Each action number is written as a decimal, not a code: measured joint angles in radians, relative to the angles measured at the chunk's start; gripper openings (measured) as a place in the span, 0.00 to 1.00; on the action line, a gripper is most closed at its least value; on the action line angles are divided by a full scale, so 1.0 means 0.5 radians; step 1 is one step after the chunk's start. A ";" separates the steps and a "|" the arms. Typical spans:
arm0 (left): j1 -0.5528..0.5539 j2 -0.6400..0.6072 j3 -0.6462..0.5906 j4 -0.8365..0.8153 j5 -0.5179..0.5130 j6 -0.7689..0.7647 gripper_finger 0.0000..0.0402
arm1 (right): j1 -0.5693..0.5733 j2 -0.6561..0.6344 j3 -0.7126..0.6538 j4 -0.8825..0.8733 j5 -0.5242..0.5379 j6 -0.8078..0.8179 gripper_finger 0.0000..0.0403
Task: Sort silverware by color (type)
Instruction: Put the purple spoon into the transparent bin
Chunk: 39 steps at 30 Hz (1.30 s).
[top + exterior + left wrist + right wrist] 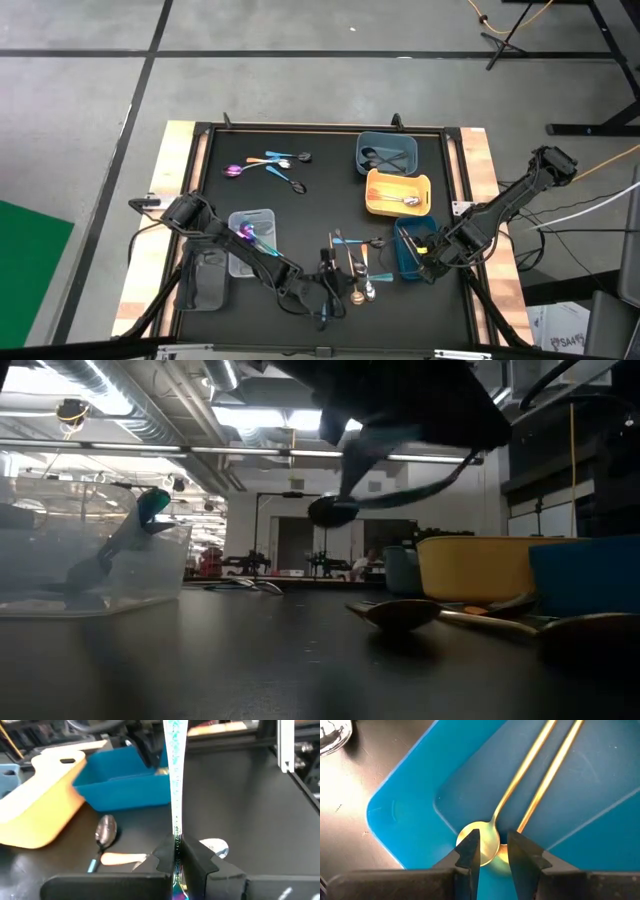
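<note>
My left gripper [328, 288] hangs near the table's front edge, shut on a teal iridescent spoon [175, 780]. In the low view the spoon's dark bowl [333, 510] hangs clear of the table. Loose spoons [355, 268] lie just to its right, among them a silver one [106, 830] and a copper-orange one [122, 858]. My right gripper [492, 852] stands open, pointing down into the blue tray [412, 250], its fingertips just above the bowls of two gold spoons [530, 765]. My left gripper pinches the spoon's thin handle [175, 834] between its two fingers. The fingers slant slightly down toward the table's right side and lie along the handle, which runs out past the fingertips. The spoon is lifted clear of the table.
A clear tray [262, 218] with purple spoons sits at the left. A grey-blue tray [388, 140] with dark spoons and a yellow tray [385, 205] with a silver spoon stand at the far right. More loose spoons [270, 165] lie at the far left.
</note>
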 joint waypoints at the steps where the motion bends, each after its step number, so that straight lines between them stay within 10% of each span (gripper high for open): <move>1: 0.000 0.000 0.000 0.030 -0.020 0.020 0.04 | 0.000 0.000 0.000 0.000 0.000 0.000 0.21; 22: 0.007 -0.161 0.002 0.209 -0.008 0.625 0.04 | 0.000 -0.001 0.001 -0.001 -0.017 -0.004 0.21; 39: 0.002 -1.030 0.004 -1.202 0.433 0.741 0.04 | 0.000 -0.001 0.001 0.002 -0.017 -0.005 0.21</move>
